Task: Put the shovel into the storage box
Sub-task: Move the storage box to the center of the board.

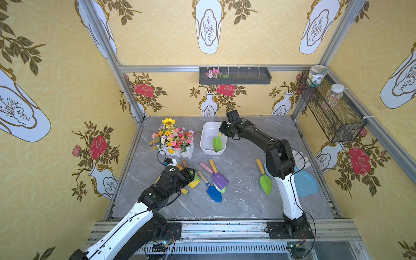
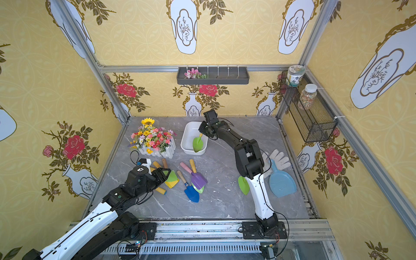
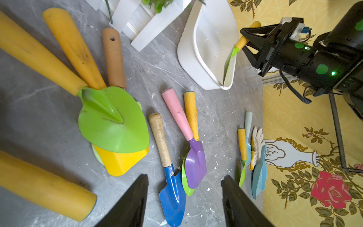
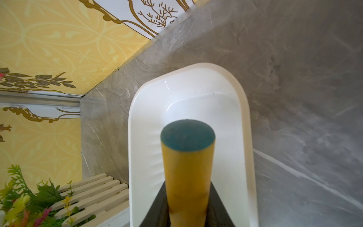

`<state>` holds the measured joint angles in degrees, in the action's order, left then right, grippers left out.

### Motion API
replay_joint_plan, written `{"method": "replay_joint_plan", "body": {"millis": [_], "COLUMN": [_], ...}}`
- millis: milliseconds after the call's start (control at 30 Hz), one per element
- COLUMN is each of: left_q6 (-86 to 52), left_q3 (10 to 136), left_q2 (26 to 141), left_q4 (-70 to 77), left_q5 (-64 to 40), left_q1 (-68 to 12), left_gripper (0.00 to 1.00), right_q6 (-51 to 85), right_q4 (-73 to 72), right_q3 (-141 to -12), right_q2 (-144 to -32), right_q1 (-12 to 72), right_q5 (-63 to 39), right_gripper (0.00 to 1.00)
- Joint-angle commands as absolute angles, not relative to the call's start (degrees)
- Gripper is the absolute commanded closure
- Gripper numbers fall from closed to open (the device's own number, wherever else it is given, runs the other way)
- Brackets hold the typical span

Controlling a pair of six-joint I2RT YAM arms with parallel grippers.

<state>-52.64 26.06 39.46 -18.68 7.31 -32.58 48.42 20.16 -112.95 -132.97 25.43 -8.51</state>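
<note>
The white storage box (image 1: 205,137) (image 2: 186,137) stands at the back middle of the table. A green-bladed shovel (image 1: 217,142) (image 2: 197,144) with a yellow handle (image 4: 186,167) slants into it, blade down inside the box (image 3: 196,64) and handle up. My right gripper (image 1: 222,132) (image 2: 202,133) (image 4: 188,198) is shut on that handle, above the box's right rim (image 4: 133,137). My left gripper (image 1: 191,174) (image 2: 167,174) (image 3: 184,177) is open and holds nothing. It hovers over a heap of shovels at the left. A blue shovel (image 3: 172,196) lies on the table below its fingers.
Loose shovels lie mid-table: green-bladed (image 3: 112,121), yellow-bladed (image 3: 121,161), purple (image 1: 220,180), blue (image 1: 213,191), and a green one (image 1: 265,183) by the right arm. A flower box (image 1: 174,140) stands left of the storage box. A blue dustpan (image 1: 306,182) and a glove (image 2: 279,158) lie at the right.
</note>
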Motion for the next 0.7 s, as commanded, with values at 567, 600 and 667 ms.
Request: {"method": "replay_joint_plan", "body": {"millis": [567, 600, 667], "left_q6": [-53.8, -53.9, -54.0], "left_q3": [24.0, 24.0, 23.8], "left_q2": [41.8, 42.0, 42.5], "left_q4": [-15.3, -15.1, -14.4], "left_q5": [5.9, 5.8, 5.5], "left_q1": [-32.5, -32.5, -32.5], "left_gripper": [0.36, 0.36, 0.36], "right_q6": [36.4, 35.8, 34.0], "right_q4": [34.9, 35.2, 36.7], "right_q3": [-116.8, -116.6, -117.1], "right_q2": [-136.4, -136.3, -136.1], "right_q1": [24.4, 24.3, 23.9], "right_q5": [0.9, 1.2, 1.7], "right_gripper": [0.80, 0.80, 0.80]}}
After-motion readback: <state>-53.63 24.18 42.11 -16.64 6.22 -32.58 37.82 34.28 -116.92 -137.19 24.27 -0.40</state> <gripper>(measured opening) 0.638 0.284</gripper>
